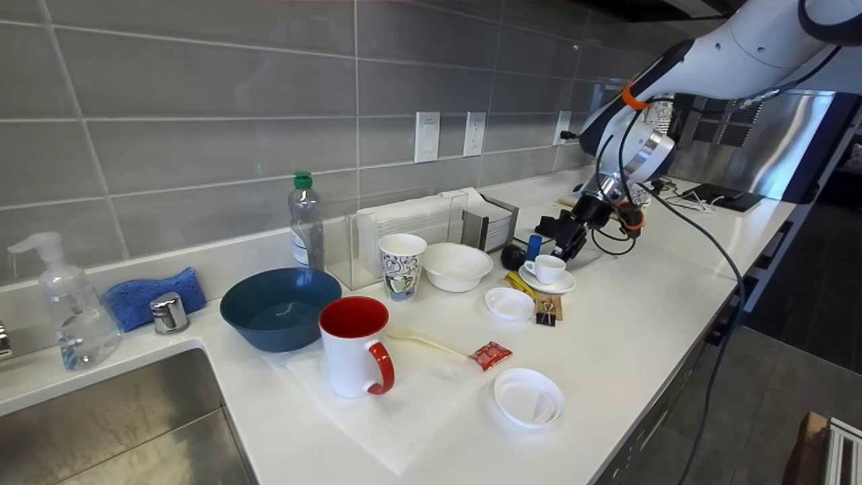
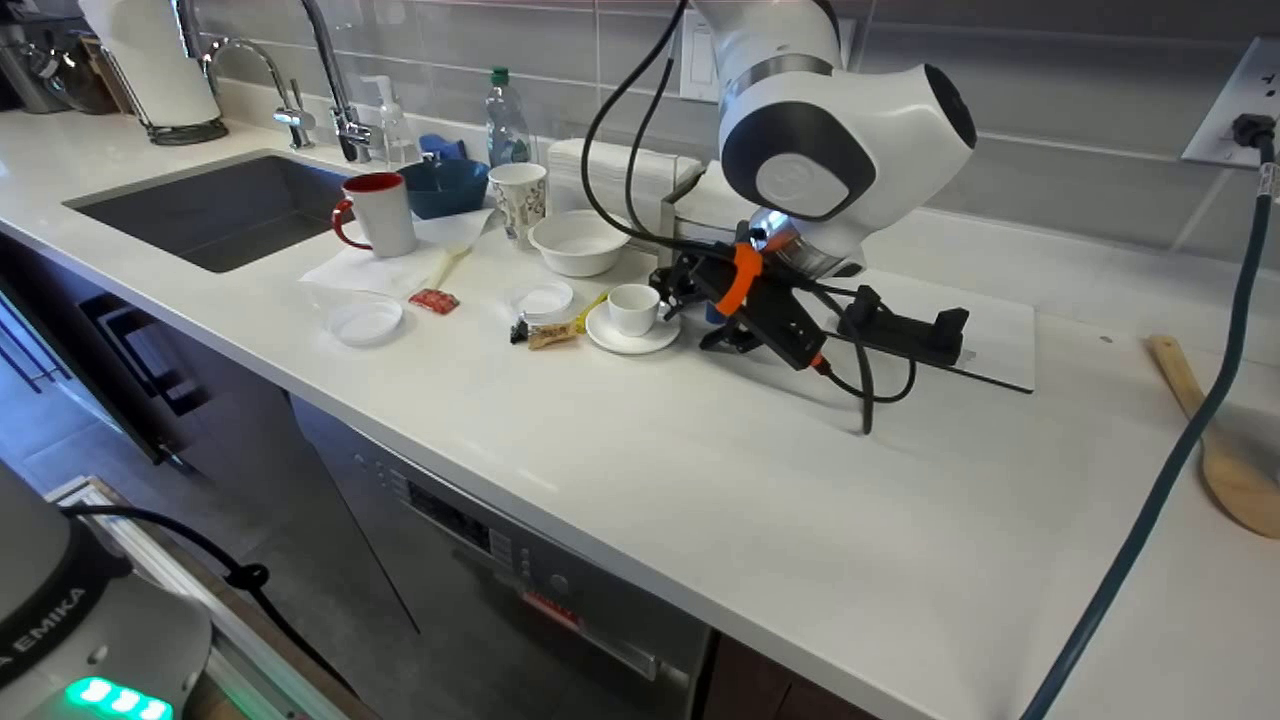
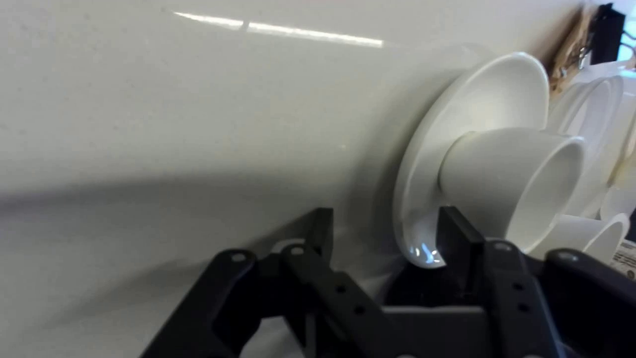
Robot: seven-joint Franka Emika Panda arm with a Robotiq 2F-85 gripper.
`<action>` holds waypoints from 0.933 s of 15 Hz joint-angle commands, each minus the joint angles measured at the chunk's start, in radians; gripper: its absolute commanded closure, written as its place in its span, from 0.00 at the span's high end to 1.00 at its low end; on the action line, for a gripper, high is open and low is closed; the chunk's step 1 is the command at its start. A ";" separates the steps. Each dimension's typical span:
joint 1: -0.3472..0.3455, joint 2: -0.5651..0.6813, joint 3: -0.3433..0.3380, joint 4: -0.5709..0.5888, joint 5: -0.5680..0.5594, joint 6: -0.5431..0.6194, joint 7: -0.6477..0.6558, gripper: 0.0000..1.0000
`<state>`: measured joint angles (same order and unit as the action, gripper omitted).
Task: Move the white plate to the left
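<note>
Your end effector (image 3: pixel 385 219) stands spread, nothing gripped; near rim of the white saucer (image 3: pixel 449 124) shows between its jaws.

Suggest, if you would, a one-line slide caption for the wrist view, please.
The gripper, jaws apart, at the rim of a glossy white saucer bearing a small white cup.

Counts one blue bowl (image 1: pixel 259 331), one white bowl (image 1: pixel 456 279), two shallow white dishes (image 1: pixel 528 397) (image 1: pixel 510 303), one saucer (image 2: pixel 630 346), one teacup (image 2: pixel 633 314), one red-handled mug (image 1: pixel 343 364), one patterned cup (image 1: pixel 402 273), one sponge (image 1: pixel 137 301), one green-capped bottle (image 1: pixel 307 222).
</note>
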<state>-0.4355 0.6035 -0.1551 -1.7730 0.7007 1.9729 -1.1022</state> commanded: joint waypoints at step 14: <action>-0.019 0.063 0.025 0.081 -0.077 -0.128 0.046 0.34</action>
<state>-0.4364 0.6287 -0.1435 -1.7377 0.6530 1.8913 -1.0824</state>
